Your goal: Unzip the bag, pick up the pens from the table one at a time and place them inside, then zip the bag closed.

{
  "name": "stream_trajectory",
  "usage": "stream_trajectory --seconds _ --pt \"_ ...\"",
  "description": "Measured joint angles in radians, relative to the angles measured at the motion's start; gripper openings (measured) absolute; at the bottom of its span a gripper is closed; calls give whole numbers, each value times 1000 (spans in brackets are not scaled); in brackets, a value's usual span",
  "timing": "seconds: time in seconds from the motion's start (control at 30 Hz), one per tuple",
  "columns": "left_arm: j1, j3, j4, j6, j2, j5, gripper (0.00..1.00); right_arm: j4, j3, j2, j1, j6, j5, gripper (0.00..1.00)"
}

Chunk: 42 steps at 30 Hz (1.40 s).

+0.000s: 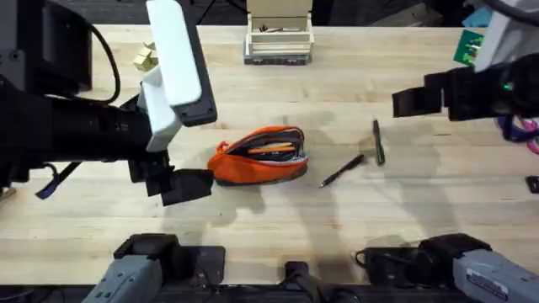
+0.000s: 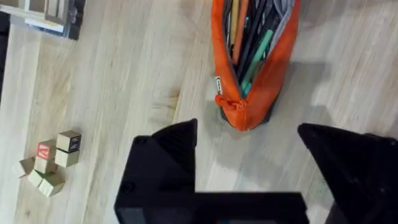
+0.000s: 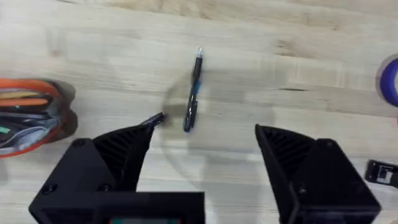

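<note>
The orange bag (image 1: 259, 156) lies unzipped at the middle of the table (image 1: 269, 227), with pens and pencils showing through its open top (image 2: 254, 43). Two black pens rest on the wood to its right: one slanted (image 1: 341, 171), one nearly straight (image 1: 378, 141) and seen again from the right wrist (image 3: 192, 93). My left gripper (image 1: 187, 183) hovers open just off the bag's left end (image 2: 239, 115), nothing between its fingers. My right gripper (image 1: 414, 101) is raised to the right of the pens, open and empty (image 3: 202, 155).
A white organiser tray (image 1: 279, 38) stands at the table's back edge. Small wooden blocks (image 1: 145, 57) lie at the back left (image 2: 53, 165). Purple and pink rings sit at the far right edge. Bare wood stretches in front of the bag.
</note>
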Motion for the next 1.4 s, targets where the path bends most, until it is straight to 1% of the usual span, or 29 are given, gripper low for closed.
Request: stream_trajectory --seconds 0.27,0.5,0.7,0.8,0.93,0.97,1.13,1.27,1.4 --pt "0 0 0 0 0 0 993 18 0 130 0 2 0 998" --pt "0 0 0 0 0 0 993 95 0 246 0 56 1 998" --pt "0 0 0 0 0 0 992 110 0 332 0 86 1 998" --pt "0 0 0 0 0 0 993 145 -8 363 0 99 1 998" --pt "0 0 0 0 0 0 993 221 -60 380 0 120 2 998" --pt "0 0 0 0 0 0 993 285 -115 386 0 131 3 998" --pt "0 0 0 0 0 0 993 362 -194 400 0 138 3 998" --pt "0 0 0 0 0 0 993 418 -233 421 0 138 3 998" --pt "0 0 0 0 0 0 993 458 -241 449 0 141 3 998"
